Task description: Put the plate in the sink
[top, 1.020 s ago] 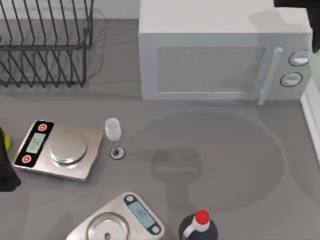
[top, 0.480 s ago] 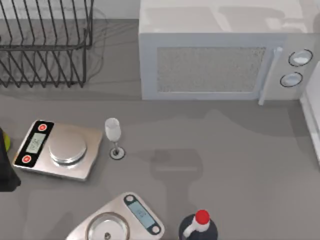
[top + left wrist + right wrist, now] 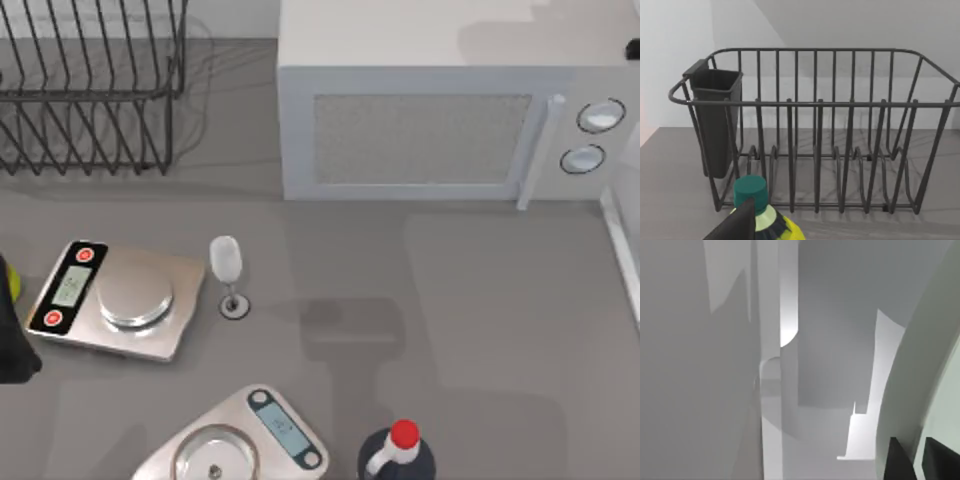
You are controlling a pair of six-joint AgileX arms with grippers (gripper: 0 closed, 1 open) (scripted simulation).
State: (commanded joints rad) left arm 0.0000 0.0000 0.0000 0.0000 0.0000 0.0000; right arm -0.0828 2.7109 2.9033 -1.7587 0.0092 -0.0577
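Grey countertop (image 3: pixel 480 330) lies bare across the middle and right, up to the sink's white rim (image 3: pixel 622 250). The microwave (image 3: pixel 440 120) and dish rack (image 3: pixel 90 90) line the back. Two kitchen scales (image 3: pixel 115 298), a wine glass (image 3: pixel 227 270) and a red-capped bottle (image 3: pixel 398 452) crowd the front left. The right gripper (image 3: pixel 917 460) is clamped on the plate (image 3: pixel 910 390) by its rim, held aloft. The left gripper (image 3: pixel 735 225) is parked facing the rack; whether it is closed cannot be told.

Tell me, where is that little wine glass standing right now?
In the top view the wine glass stands upright on the left half of the table, just right of the kitchen scale with red buttons and in front of the dish rack.
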